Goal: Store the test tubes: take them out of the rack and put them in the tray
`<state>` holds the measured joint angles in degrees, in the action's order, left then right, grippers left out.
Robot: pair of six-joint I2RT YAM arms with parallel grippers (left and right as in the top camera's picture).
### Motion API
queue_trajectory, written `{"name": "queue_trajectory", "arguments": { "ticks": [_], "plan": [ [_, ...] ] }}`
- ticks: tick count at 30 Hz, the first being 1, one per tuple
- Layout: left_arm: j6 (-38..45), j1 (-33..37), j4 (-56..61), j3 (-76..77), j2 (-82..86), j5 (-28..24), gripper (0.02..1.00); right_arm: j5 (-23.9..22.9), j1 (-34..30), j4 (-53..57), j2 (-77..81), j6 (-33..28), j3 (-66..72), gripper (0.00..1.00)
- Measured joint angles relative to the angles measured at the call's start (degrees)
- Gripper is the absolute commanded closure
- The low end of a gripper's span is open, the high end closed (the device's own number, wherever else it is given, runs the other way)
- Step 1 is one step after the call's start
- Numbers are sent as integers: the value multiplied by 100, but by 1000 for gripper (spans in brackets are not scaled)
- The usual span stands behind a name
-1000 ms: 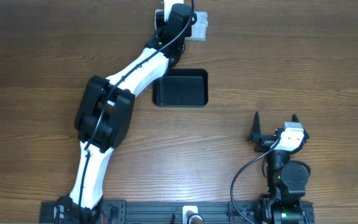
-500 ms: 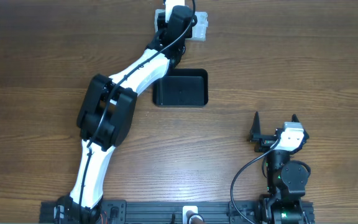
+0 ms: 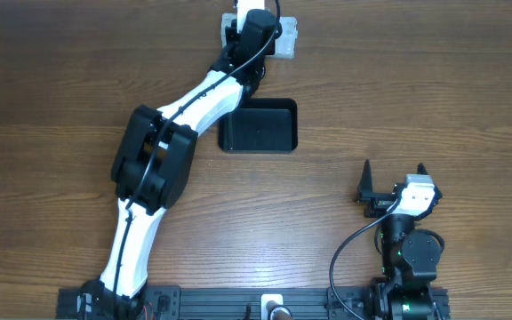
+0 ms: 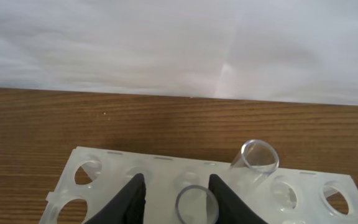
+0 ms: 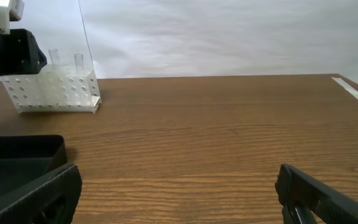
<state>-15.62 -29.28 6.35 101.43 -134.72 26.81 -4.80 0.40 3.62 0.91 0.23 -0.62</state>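
Test tubes: two, and both stand in the rack.
First tube (image 4: 196, 204): it stands up in a hole of the rack, right between the two fingers of the left gripper.
Second tube (image 4: 257, 157): it sits in another hole close by, apart from the first tube, and leans a little.
Rack (image 3: 288, 36): one clear rack with many round holes. It sits at 12 o'clock on the table, at the far edge.
Tray (image 3: 258, 129): one black tray. It lies at 6 o'clock from the rack, near it but not touching.
Left gripper (image 4: 176, 180): it hangs just over the rack. Its jaws are spread, one finger on each side of the first tube, and it is not squeezing the tube.
Left arm (image 3: 154, 164): one long arm that goes from 7 o'clock up to the rack at 12 o'clock.
Right gripper (image 3: 394, 169): it sits at 4 o'clock on the table, well apart from the tray and the rack. Its two fingers are spread wide and hold nothing.
Table (image 3: 434, 80): one brown wooden top under it all.
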Motion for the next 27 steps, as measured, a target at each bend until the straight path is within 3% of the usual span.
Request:
{"name": "queue_trajectory", "arguments": {
  "ticks": [10, 27],
  "plan": [
    [-2, -24, 2, 0, 0, -9, 882, 0, 0, 0, 0, -2, 0, 9],
    [120, -28, -2, 0, 13, -28, 888, 0, 0, 0, 0, -2, 0, 9]
  ]
}}
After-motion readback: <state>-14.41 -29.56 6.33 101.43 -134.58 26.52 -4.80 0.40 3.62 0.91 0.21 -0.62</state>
